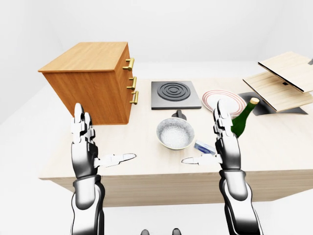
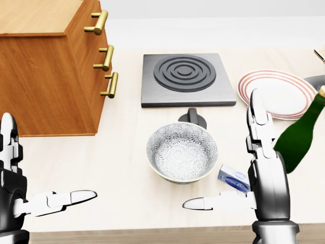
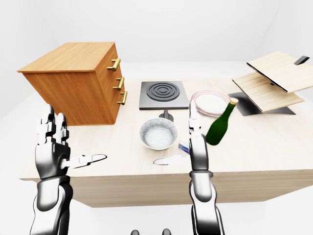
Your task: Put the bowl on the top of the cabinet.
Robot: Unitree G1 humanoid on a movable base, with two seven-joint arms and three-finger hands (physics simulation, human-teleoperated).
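Note:
A patterned white bowl [image 2: 182, 152] stands upright on the light wooden table [image 1: 146, 171], below the black hotplate. The wooden cabinet [image 1: 93, 81] with three brass handles stands at the table's left; its flat top [image 1: 88, 55] is bare. My left hand [image 1: 90, 142] is open, fingers up and thumb pointing right, well left of the bowl. My right hand [image 1: 217, 142] is open, fingers up and thumb pointing left, just right of the bowl. Neither hand touches the bowl.
A black hotplate [image 2: 187, 79] with its knob [image 2: 193, 118] lies above the bowl. A striped plate [image 2: 279, 94] and a tilted green bottle [image 2: 299, 137] stand right of it. A small blue box [image 2: 232, 178] lies by my right hand. A wooden rack [image 1: 286, 81] stands far right.

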